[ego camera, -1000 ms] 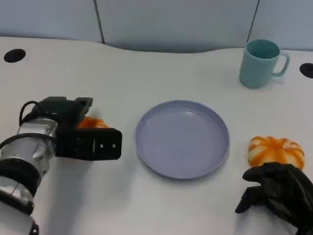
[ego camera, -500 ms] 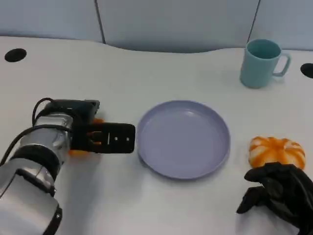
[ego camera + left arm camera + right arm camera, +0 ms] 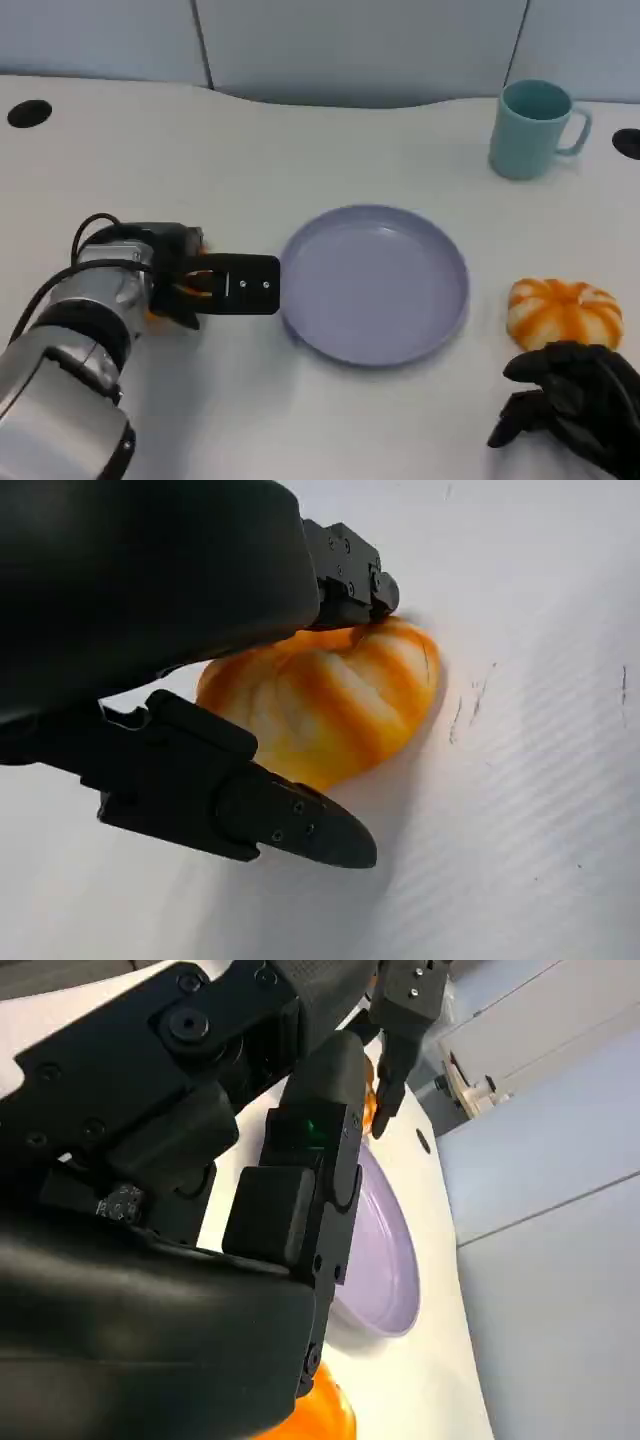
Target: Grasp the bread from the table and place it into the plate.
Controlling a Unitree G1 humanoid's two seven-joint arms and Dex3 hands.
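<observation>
We see the robot's left hand on the white table just left of the round lavender plastic plate, its black fingers open around a glossy orange-and-cream bun of bread shaped in soft lobes like a small pumpkin. In the left wrist view one finger lies along one side of the bun and another is at the opposite side, but we judge the loaf not yet pinched between them; it still rests on the tabletop. In the head view only slivers of orange show between the fingers, and the hand's tip almost touches the plate's left rim. The relation that matters: the plate lies directly to the right of the bun, across the line in which the silver left forearm points, so we expect a short carry rightward over the low rim. The bun looks roundish, a little wider than tall, with no strong long axis. A second striped orange bun sits on the table right of the plate, just beyond the right hand, whose black fingers are curled inward, empty and hovering near the table's front edge. The plate is smooth, shallow and bare. A matte teal ceramic mug stands well apart at the far right.
</observation>
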